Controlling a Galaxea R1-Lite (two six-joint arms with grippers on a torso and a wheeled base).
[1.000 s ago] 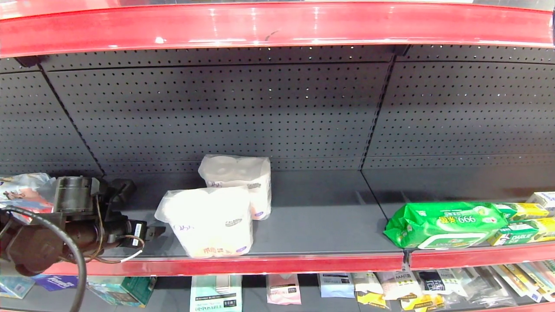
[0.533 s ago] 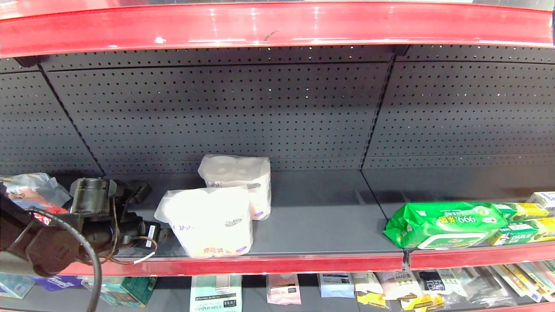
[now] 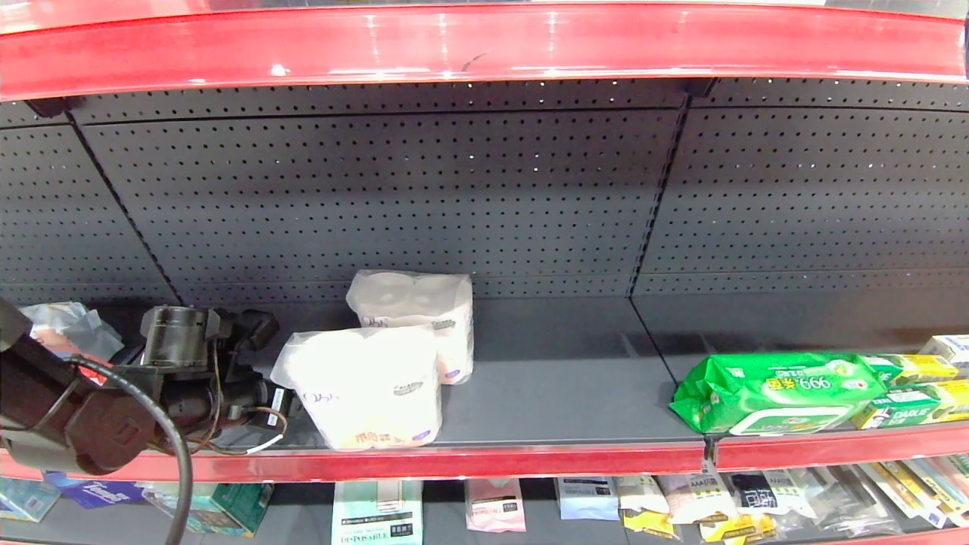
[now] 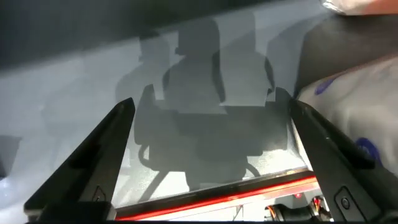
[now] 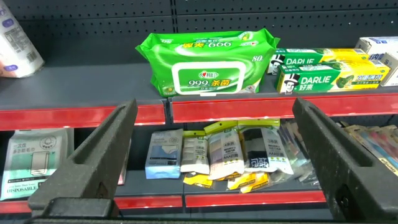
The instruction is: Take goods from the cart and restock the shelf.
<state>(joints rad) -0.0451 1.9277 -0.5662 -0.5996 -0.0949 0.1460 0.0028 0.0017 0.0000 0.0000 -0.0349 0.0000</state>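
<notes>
as it hovers beside the roll pack (image 3: 367, 387), left gripper (image 4: 206, 111) is spread empty | right gripper (image 5: 214, 106): apart, empty

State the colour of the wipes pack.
Green wipes pack with white flap; right wrist view shows it best.

The left arm (image 3: 91, 424) is dark, perhaps brown-black, with a round grey wrist (image 3: 176, 337), a thick black cable (image 3: 182, 477) and thin wires (image 3: 261, 446). The left tool (image 4: 208, 168) has black wedge fingers (image 4: 93, 168).

two white paper-roll packs (image 3: 363, 386), upright on shelf (image 3: 560, 378)
</notes>
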